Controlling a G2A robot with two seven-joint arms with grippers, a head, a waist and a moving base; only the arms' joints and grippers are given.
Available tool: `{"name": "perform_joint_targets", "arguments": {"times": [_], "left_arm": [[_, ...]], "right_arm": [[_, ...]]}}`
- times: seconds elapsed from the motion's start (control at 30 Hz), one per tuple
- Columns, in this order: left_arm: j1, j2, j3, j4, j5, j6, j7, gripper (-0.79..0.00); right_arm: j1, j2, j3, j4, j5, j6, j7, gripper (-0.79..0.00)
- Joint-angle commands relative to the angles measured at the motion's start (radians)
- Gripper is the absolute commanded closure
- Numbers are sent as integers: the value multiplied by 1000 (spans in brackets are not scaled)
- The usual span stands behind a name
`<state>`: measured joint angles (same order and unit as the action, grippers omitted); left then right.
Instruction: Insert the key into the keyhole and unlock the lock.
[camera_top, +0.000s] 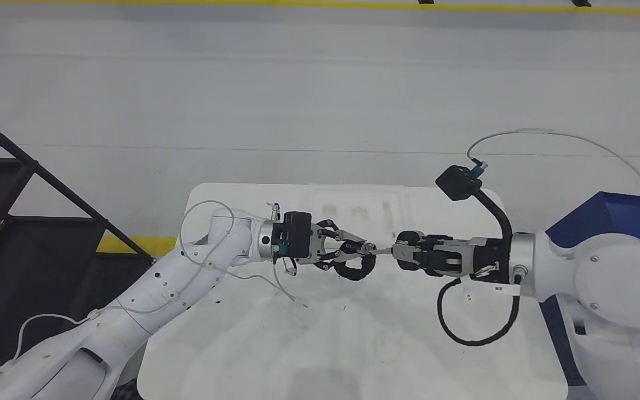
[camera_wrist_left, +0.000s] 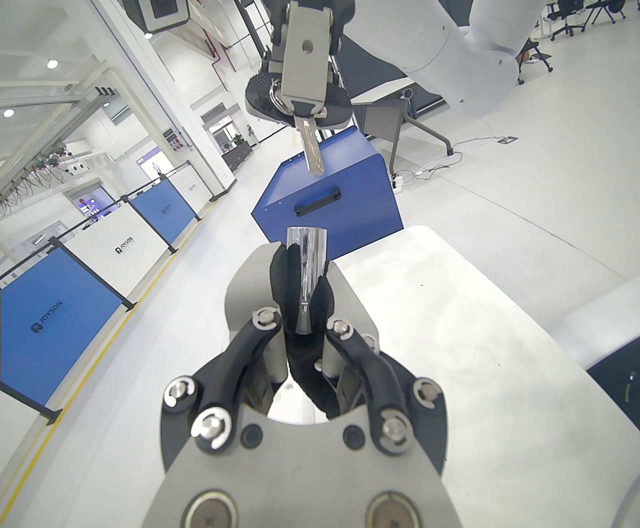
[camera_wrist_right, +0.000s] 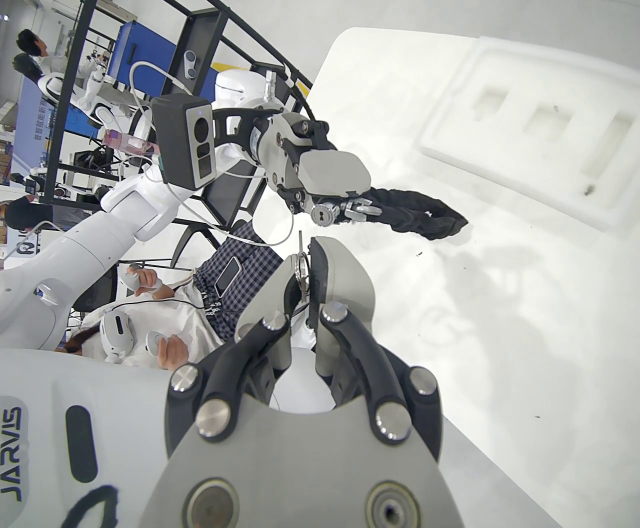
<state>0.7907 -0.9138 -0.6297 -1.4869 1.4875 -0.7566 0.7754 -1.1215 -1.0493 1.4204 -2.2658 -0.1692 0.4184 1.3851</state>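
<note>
A white table with rounded corners (camera_top: 330, 350) lies under both arms. On its far side sits a white foam tray with rectangular recesses (camera_top: 370, 205), well apart from the grippers. On the floor beyond the table stands a blue metal cabinet with a black handle (camera_wrist_left: 330, 200).

Above the middle of the table the two white arms meet end to end. The left gripper (camera_top: 358, 250) has its fingers closed around the chrome cylinder lock (camera_wrist_left: 307, 260). They clamp the barrel, and the lock's black fabric-sleeved cable loop (camera_wrist_right: 420, 215) sticks out to one side, clear of the table top. In the right wrist view the round keyhole (camera_wrist_right: 320, 215) in the barrel's end faces the other arm.

The right gripper (camera_top: 400, 248) is pinched tight on the black head of the silver flat-bladed key (camera_wrist_left: 310, 145). A small metal key ring (camera_wrist_right: 300, 267) hangs between its fingers. The key's blade points toward the lock's barrel. In the left wrist view the whole blade is bare and there is a gap between its tip and the chrome end, so the key is near the keyhole but not inside it.
</note>
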Motion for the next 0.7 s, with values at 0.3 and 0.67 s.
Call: {"name": "perform_joint_targets", "arguments": {"times": [0.3, 0.67], "left_arm": [[13, -31, 8, -22, -21, 31, -88, 0], [14, -71, 23, 21, 21, 123, -81, 0]], "right_arm": [[19, 40, -71, -73, -219, 1, 15, 0], [44, 94, -118, -84, -261, 52, -35, 0]]}}
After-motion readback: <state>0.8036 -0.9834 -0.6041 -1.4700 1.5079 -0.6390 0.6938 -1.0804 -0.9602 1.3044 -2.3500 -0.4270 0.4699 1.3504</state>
